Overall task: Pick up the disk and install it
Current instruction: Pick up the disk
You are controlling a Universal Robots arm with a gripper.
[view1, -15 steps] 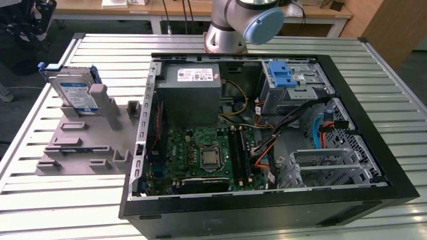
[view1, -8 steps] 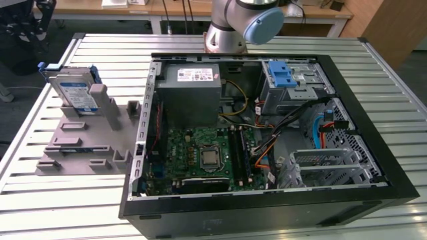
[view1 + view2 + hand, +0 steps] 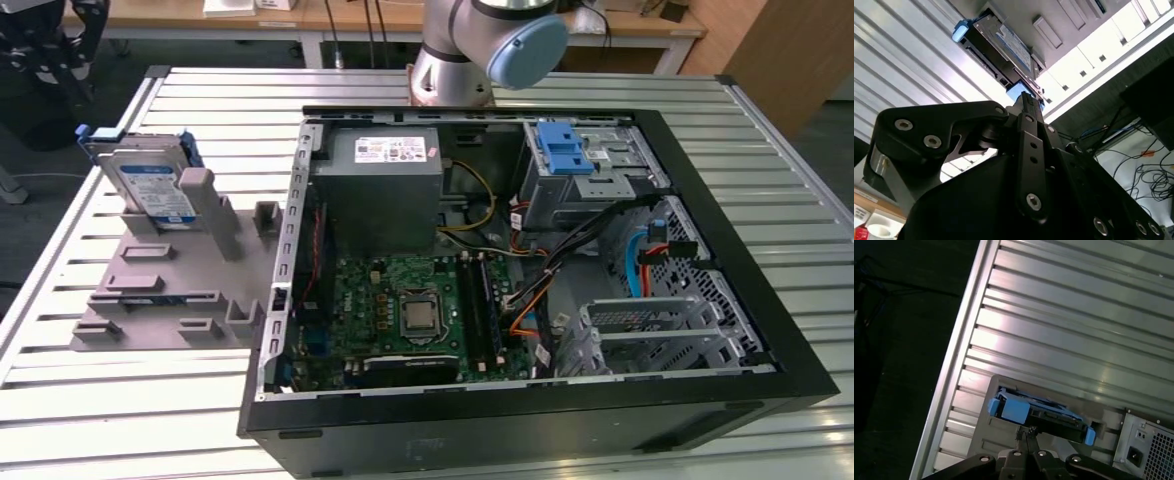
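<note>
Currently the disk (image 3: 140, 185) stands on edge in the grey fixture (image 3: 174, 290) on the slatted table (image 3: 134, 420). That puts it at the exterior view's left, well apart from the open computer case (image 3: 534, 425).

In the first wrist view the gripper (image 3: 1025, 434) hangs over the disk's blue-bracketed top edge. Its fingers are drawn together with no gap I can make out, and nothing is between them. I cannot tell whether a fingertip touches the bracket; it looks just clear.

Status, as judged:
- Pick-up is not yet done, as the disk sits fully in the fixture.
- Install is not begun. The drive cage with the blue latch (image 3: 571, 150) sits at the far side inside the case, well apart from the disk.
- Both steps remain.
</note>
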